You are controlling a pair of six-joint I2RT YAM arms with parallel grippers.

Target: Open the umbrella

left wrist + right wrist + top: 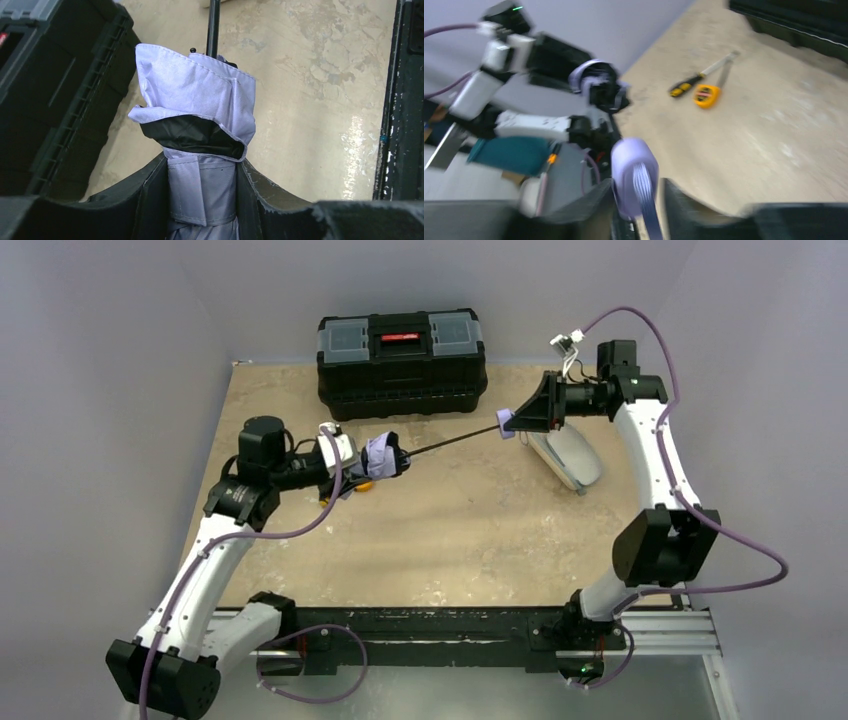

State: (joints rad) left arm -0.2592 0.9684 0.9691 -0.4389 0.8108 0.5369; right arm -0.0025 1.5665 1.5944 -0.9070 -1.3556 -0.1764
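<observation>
While two grippers hold it, one umbrella hangs above the table, in front of one toolbox. Left gripper: fingers clamped on the folded canopy. Right gripper: fingers pinching the handle. One bare shaft spans between them. One sleeve lies on the table beside the right gripper. One screwdriver and one tape measure lie together near the left gripper.
</observation>
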